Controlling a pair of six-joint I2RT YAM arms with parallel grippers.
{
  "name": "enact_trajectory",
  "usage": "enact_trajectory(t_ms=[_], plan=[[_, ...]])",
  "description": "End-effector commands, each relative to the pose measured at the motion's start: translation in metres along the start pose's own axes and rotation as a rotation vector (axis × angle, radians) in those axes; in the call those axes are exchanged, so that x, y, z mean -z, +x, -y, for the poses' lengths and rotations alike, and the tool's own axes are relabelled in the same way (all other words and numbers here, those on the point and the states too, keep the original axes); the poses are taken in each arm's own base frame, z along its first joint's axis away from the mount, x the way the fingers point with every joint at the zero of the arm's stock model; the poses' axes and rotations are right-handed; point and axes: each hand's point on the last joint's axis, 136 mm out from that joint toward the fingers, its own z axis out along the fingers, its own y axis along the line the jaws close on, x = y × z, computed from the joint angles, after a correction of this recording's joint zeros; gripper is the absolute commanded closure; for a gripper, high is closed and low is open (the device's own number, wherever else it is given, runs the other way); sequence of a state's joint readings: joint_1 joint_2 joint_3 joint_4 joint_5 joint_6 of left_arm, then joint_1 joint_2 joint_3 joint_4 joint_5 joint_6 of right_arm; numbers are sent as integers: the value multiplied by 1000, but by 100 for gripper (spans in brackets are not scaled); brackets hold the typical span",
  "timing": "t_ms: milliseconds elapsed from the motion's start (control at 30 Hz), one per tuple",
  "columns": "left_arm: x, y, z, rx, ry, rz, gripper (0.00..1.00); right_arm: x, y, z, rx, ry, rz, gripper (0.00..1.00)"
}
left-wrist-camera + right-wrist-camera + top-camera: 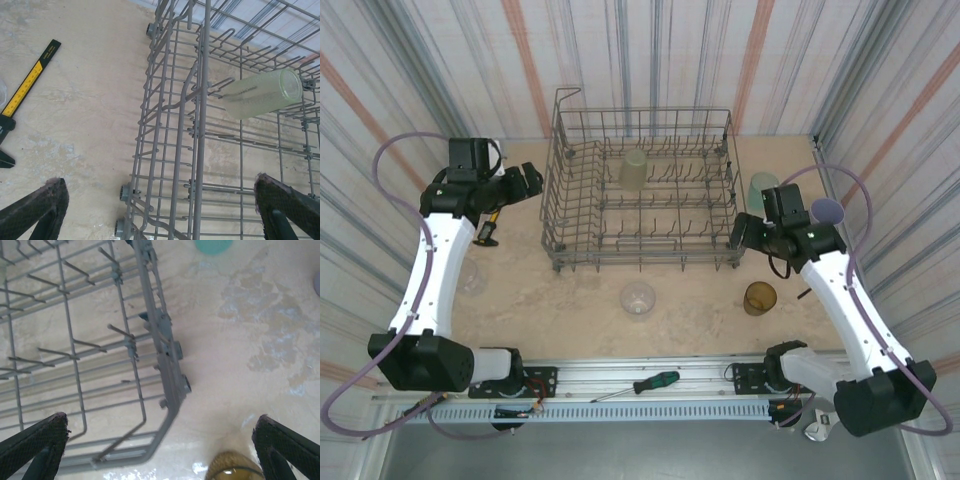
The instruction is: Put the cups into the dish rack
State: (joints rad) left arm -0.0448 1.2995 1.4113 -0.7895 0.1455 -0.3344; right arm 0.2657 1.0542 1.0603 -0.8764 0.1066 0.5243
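Note:
The dish rack (552, 205) stands at the table's back centre, with a pale yellow-green cup (634, 168) standing upside down on its tines. On the table in front of it sit a clear cup (638, 298) and an amber cup (759, 298). A teal cup (761, 188) and a lavender cup (828, 210) stand to the right of the rack. My left gripper (530, 180) hangs open over the rack's left wall (200, 125), empty, with the yellow-green cup (262, 94) ahead of it. My right gripper (745, 232) is open above the rack's right front corner (165, 355), and the amber cup (234, 467) lies below it.
A yellow and black caliper (488, 232) lies left of the rack. Another clear cup (472, 278) sits beside the left arm. A green-handled screwdriver (645, 384) rests on the metal rail at the near edge. Striped walls close in the table on three sides.

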Motion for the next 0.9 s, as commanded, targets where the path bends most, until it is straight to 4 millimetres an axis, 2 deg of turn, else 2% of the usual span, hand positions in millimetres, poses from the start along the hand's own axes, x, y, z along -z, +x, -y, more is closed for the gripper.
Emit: enact_trajectory(t_ms=[0,167,367,867], plan=[[5,5,1,-66,1,-14,1,7,20,19,-39,57,-43,1],[0,7,1,-60,14,-15,1,8,35,24,-75,52,-65,1],[-9,15,-16,-100,-59,-10,1,-5,53,26,-106,49,-119,0],[-21,24,-18,-92,-51,-40,1,-40,104,30,-130,52,-242,23]])
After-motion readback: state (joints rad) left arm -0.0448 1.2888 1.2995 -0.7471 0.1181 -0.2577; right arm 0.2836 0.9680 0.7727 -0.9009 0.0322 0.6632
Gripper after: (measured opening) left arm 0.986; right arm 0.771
